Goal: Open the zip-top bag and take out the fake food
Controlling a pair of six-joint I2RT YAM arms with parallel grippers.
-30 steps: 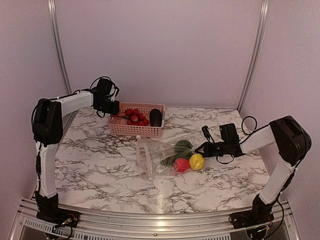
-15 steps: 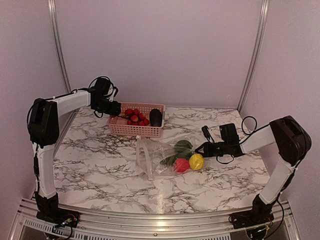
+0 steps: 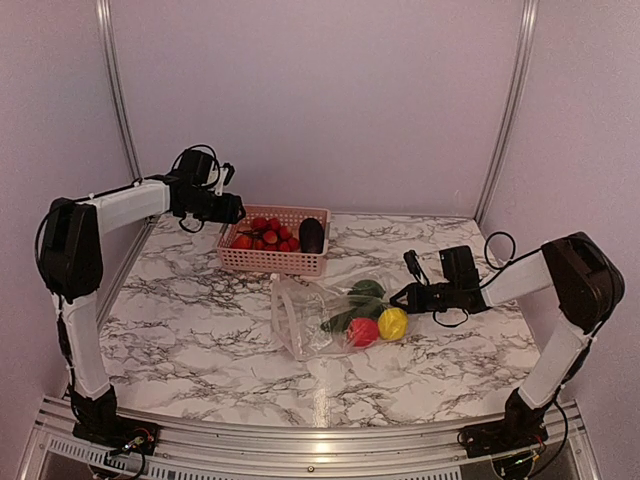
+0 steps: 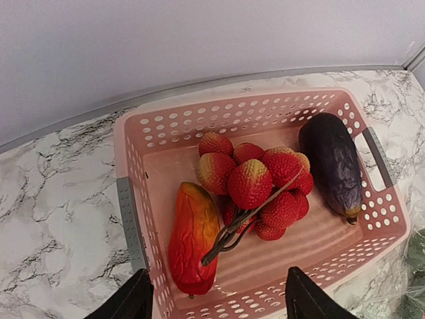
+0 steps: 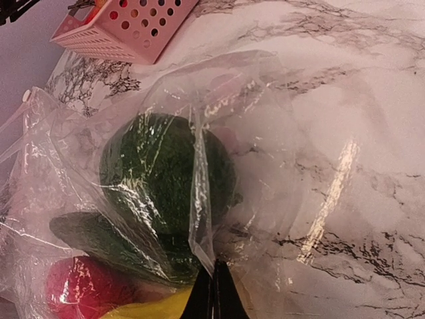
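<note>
1. The bag (image 3: 300, 322) lies near the middle of the table (image 3: 180, 320), a little toward 4 o'clock. The basket (image 3: 270, 262) stands apart from it at about 11 o'clock.
2. The bag looks like thin, crinkly film: light, limp and slippery. It would probably fold and slide rather than keep its shape. The best hold is a firm pinch on an edge or a raised fold, not on the bulge over the food. Its 9 o'clock end stands up loosely and may be the mouth, but I cannot tell where the zip strip runs.
3. The right gripper (image 5: 214, 290) has its fingers pressed together on a fold of film at the bag's 3 o'clock side, just beside the round green piece (image 5: 166, 173).
4. The left gripper (image 4: 219, 294) has its fingers spread with nothing between them. It hangs over the basket's 9 o'clock end.
5. The food looks hard, glossy and light, so it is likely to roll or slip. Round pieces want a hold across the middle, long ones across their width.
6. Counted:
   - One bag, one basket, two grippers.
   - Four pieces in the bag: the round green piece, a long dark green piece (image 5: 93, 234), a red piece (image 5: 83, 287) and a yellow piece (image 3: 393, 323).
   - Three pieces in the basket: a red cluster (image 4: 260, 187), an eggplant (image 4: 334, 163) and an orange-red piece (image 4: 192, 238).
</note>
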